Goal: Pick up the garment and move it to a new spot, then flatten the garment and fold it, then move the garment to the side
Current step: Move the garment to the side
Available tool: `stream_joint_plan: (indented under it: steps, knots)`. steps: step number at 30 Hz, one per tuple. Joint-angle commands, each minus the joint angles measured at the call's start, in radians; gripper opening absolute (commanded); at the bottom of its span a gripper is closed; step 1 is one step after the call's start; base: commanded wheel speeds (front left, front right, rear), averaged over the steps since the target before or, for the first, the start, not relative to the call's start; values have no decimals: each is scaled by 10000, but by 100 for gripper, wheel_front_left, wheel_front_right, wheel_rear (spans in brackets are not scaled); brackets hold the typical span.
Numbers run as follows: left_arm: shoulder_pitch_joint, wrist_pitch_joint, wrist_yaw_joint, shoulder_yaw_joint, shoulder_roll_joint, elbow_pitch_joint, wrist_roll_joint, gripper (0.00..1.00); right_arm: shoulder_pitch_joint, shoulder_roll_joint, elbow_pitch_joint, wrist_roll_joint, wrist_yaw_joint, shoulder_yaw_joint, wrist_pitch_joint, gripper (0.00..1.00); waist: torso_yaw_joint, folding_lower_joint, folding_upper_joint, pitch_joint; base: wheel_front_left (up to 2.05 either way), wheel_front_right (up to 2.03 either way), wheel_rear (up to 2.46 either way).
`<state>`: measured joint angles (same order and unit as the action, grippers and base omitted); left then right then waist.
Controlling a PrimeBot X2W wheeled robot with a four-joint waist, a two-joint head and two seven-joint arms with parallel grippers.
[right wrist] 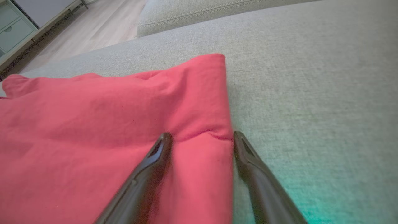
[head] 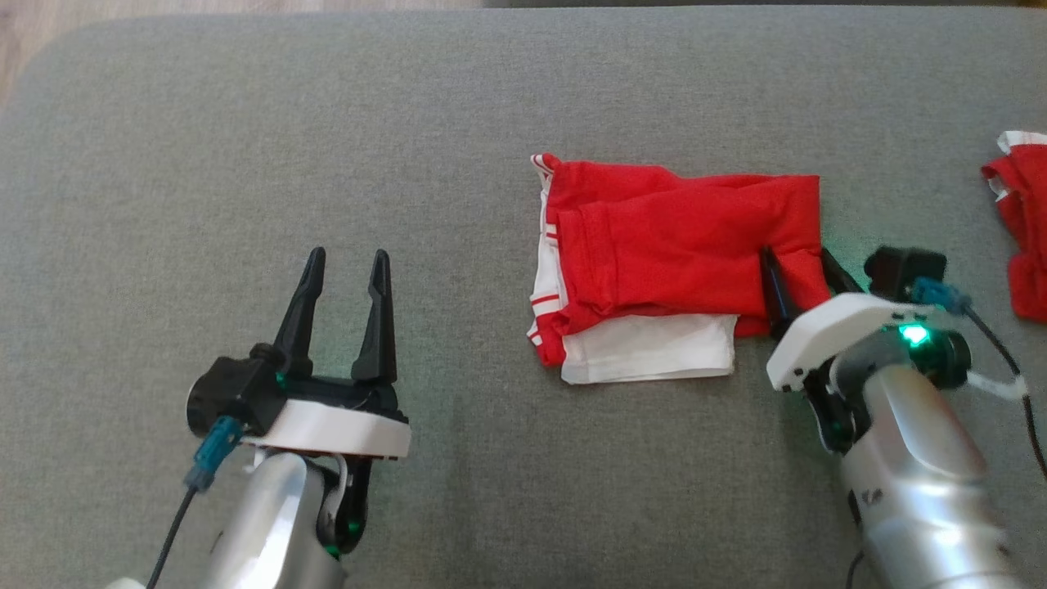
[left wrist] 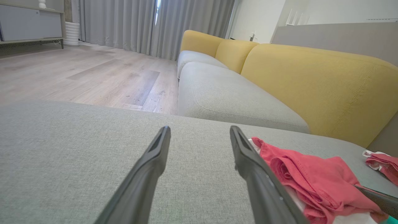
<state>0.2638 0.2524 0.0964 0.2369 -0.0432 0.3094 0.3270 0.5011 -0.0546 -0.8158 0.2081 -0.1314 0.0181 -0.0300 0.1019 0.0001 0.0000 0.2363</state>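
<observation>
A red and white garment (head: 654, 254) lies folded on the grey cushion (head: 327, 123), right of centre in the head view. My right gripper (head: 797, 258) is open at the garment's right edge, one finger pressing on the red cloth (right wrist: 124, 124) and the other on the cushion just beside it. The right wrist view has my right gripper (right wrist: 201, 136) straddling that edge. My left gripper (head: 345, 260) stands open over bare cushion, well left of the garment, nothing between its fingers. From the left wrist, my left gripper (left wrist: 200, 130) points across the cushion, the garment (left wrist: 311, 177) to its right.
Another red and white garment (head: 1021, 221) lies at the cushion's right edge. Beyond the cushion, the left wrist view has a grey and yellow sofa (left wrist: 279, 81), wooden floor (left wrist: 77, 71) and curtains (left wrist: 140, 25).
</observation>
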Motion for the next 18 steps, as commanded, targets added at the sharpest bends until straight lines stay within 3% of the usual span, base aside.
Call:
stream_joint_plan:
  steps: [1, 4, 5, 6, 7, 18]
  knots:
    - [394, 93, -51, -193, -70, -288, 50, 100, 357, 43, -239, -11, 7, 449, 185, 100, 48, -1, 0, 59, 0, 0, 0]
    - [419, 93, -85, -146, -70, -269, 78, 100, 564, 43, -847, -90, 7, 719, 291, 100, 56, -1, 0, 68, 0, 0, 0]
    - [427, 93, -94, -135, -70, -256, 86, 100, 627, 43, -1012, -129, 7, 807, 289, 77, 50, -1, 0, 59, 0, 0, 0]
    - [435, 93, -102, -128, -70, -242, 94, 100, 687, 43, -1161, -172, 7, 887, 268, 30, 38, -1, 0, 44, 0, 0, 0]
    - [440, 93, -108, -127, -70, -225, 102, 100, 741, 43, -1284, -223, 7, 959, 200, 0, 21, -1, 0, 22, 0, 0, 0]
    - [349, 93, -109, -145, -70, -202, 122, 100, 1321, -378, -1449, -1699, 7, 1119, -1476, 0, -469, -1, 0, -482, 0, 0, 0]
